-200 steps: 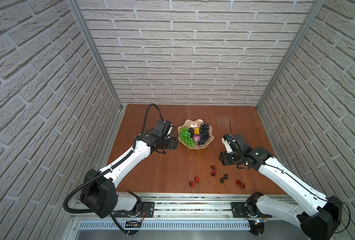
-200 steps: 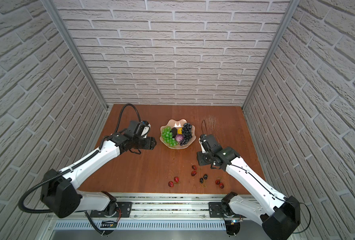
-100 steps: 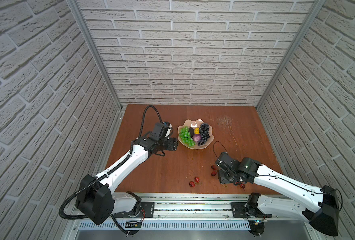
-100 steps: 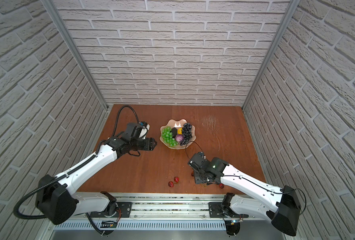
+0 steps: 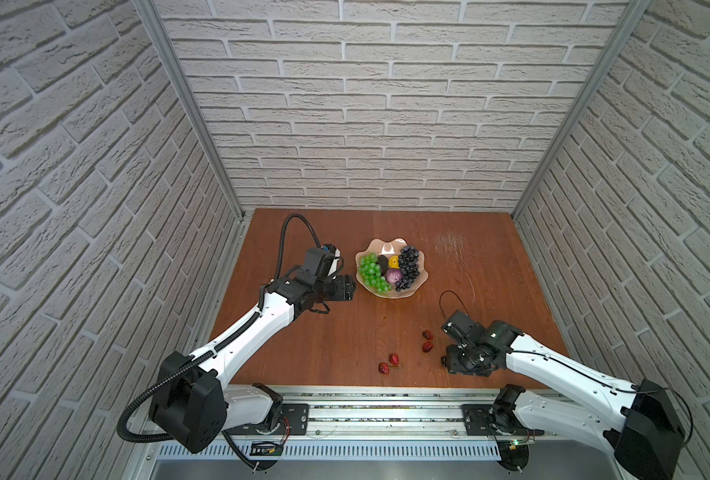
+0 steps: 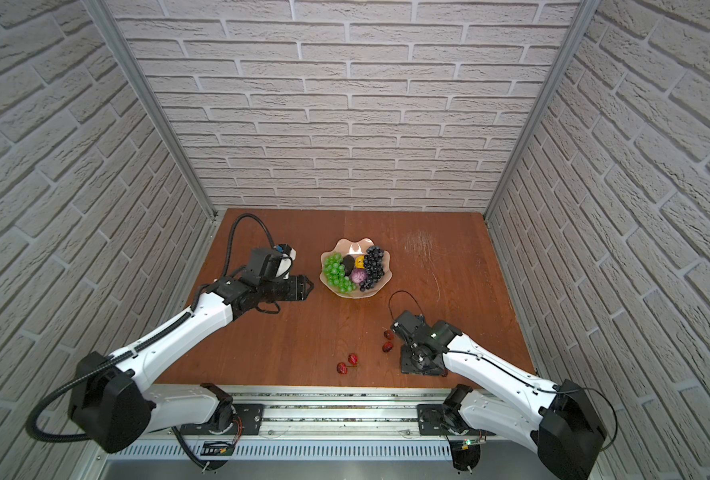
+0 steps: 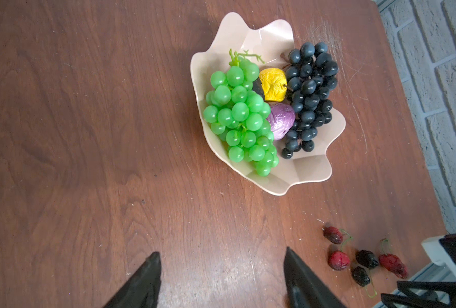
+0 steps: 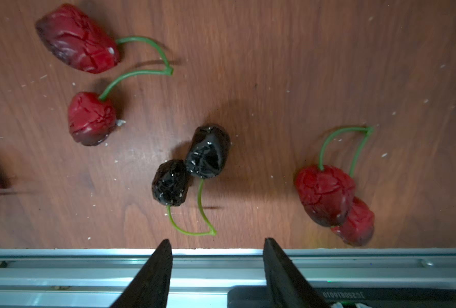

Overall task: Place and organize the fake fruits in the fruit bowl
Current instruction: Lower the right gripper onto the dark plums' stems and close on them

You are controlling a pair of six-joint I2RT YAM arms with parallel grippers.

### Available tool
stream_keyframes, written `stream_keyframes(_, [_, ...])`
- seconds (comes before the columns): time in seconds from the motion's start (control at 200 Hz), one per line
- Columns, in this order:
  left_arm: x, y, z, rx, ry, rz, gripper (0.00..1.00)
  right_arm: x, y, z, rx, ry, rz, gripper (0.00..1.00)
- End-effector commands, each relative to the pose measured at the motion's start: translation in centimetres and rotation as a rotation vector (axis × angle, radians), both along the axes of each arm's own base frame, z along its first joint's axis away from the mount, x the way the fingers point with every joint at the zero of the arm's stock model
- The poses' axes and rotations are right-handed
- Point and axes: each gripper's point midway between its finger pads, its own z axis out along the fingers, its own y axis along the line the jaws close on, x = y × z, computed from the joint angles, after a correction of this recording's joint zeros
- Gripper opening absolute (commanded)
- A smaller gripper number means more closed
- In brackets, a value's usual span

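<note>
1. Brown wooden tabletop [image 5: 311, 332] boxed in by white brick walls [image 5: 386, 124] fills both top views. At centre frame, the fruit bowl [image 5: 386, 246] already holds the green grape bunch [image 5: 372, 272], dark grape bunch [image 5: 408, 266], avocado [image 5: 382, 262], yellow fruit [image 5: 393, 262] and purple fruit [image 5: 394, 275]. Only the cherries [image 5: 428, 346] lie loose, lower centre-right and well apart from the bowl. By that reckoning the job is mostly done, with the cherries left to place.
2. Left wrist view: the bowl sits upper centre-right, and the two grape bunches flank the yellow and purple fruits. The avocado is mostly hidden, and the cherries sit lower right. At the bottom of the frame, the left gripper [image 7: 221, 252] is spread wide over bare wood and holds nothing.
3. Right wrist view: the right gripper [image 8: 217, 241], bottom centre, is partly spread and empty. Just beyond its tips lies a dark cherry pair [image 8: 208, 152]. One red pair [image 8: 92, 118] lies upper left, and a second red pair [image 8: 325, 192] lies at right.
</note>
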Motion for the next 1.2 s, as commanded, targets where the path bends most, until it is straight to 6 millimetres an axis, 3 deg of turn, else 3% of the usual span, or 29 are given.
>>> stream_keyframes(0.0, [0.8, 0.1, 1.8, -0.017, -0.059, 0.015, 0.72, 0.1, 1.5, -0.4, 0.099, 0.006, 0.025, 0.55])
stream_keyframes(0.2, [0.8, 0.1, 1.9, -0.022, -0.053, 0.023, 0.72, -0.1, 1.6, -1.8, 0.182, 0.006, -0.042, 0.52])
stream_keyframes(0.83, [0.7, 0.2, 2.0, -0.015, -0.046, 0.028, 0.72, 0.2, 1.6, -3.1, 0.256, 0.014, -0.087, 0.35])
stream_keyframes(0.955, [0.8, 0.2, 2.0, -0.015, -0.043, 0.03, 0.72, 0.3, 1.5, -3.1, 0.249, 0.013, -0.073, 0.28])
stream_keyframes(0.98, [0.8, 0.1, 2.0, -0.014, -0.041, 0.03, 0.72, 0.3, 1.4, -3.0, 0.244, 0.012, -0.071, 0.1])
stream_keyframes(0.99, [0.9, 0.1, 2.0, -0.014, -0.042, 0.03, 0.72, 0.3, 1.3, -3.0, 0.238, 0.011, -0.073, 0.06])
stream_keyframes(1.195, [1.0, -0.1, 2.0, -0.013, -0.035, 0.028, 0.72, 0.7, 1.3, -2.1, 0.232, -0.009, -0.052, 0.06])
